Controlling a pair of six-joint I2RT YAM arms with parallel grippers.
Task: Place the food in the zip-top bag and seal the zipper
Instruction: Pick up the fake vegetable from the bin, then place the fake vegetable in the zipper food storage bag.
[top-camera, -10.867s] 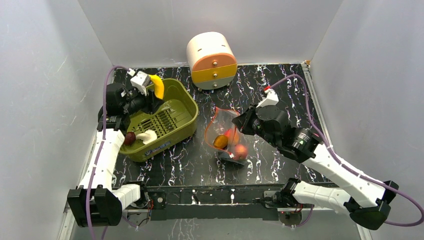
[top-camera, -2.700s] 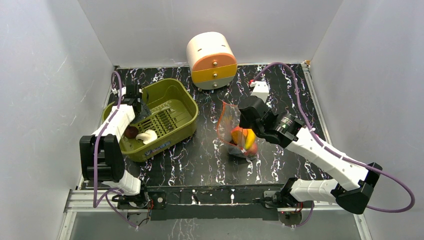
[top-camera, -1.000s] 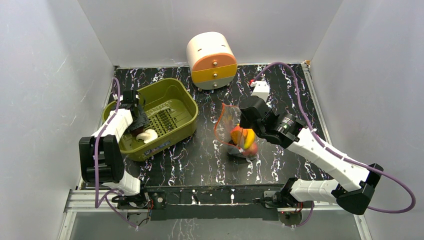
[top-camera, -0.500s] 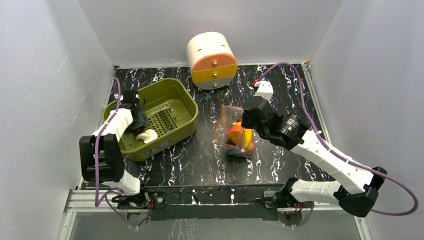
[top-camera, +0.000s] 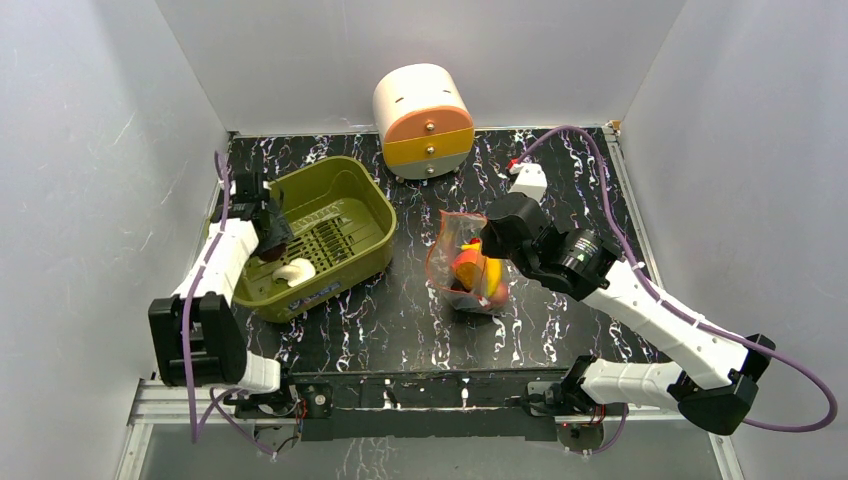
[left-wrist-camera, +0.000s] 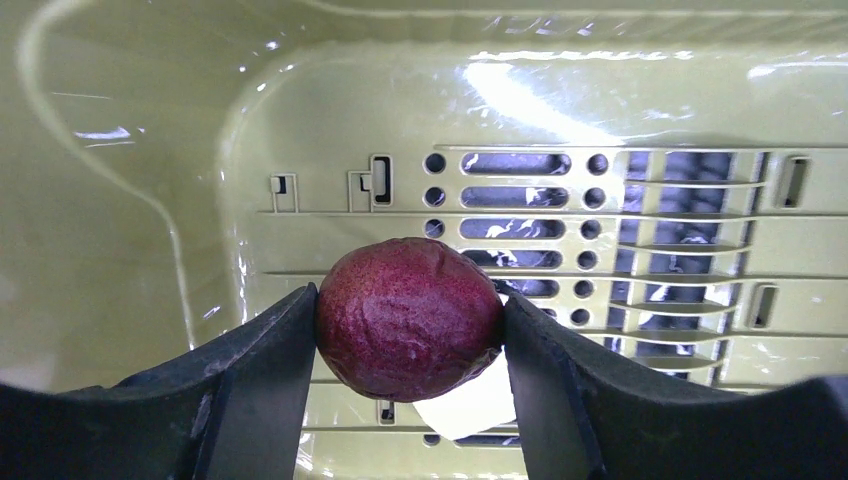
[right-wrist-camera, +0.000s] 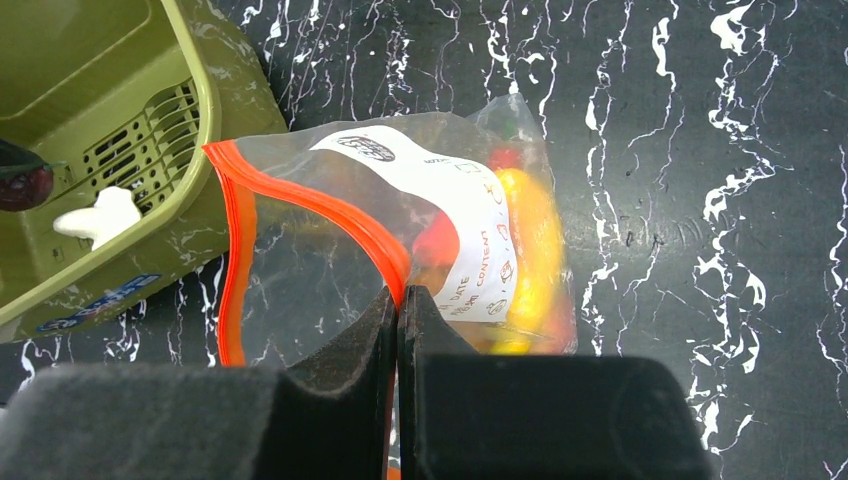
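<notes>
My left gripper (left-wrist-camera: 410, 335) is shut on a dark purple ball (left-wrist-camera: 410, 318) and holds it just above the floor of the olive-green basket (top-camera: 352, 190); the ball also shows in the top view (top-camera: 272, 251). My right gripper (right-wrist-camera: 399, 305) is shut on the red-orange zipper (right-wrist-camera: 330, 215) of the zip-top bag (right-wrist-camera: 440, 240) and holds its mouth open toward the basket. Yellow and red food (right-wrist-camera: 525, 250) lies inside the bag (top-camera: 465, 270).
A white toy piece (top-camera: 294, 270) lies on the basket floor, also in the right wrist view (right-wrist-camera: 98, 216). A white and orange drawer unit (top-camera: 423, 120) stands at the back. Grey walls close in left, right and behind.
My left gripper has closed on the dark purple ball in the basket and lifted it a little. My right gripper has shifted the bag slightly left and back, keeping hold of the zipper.
</notes>
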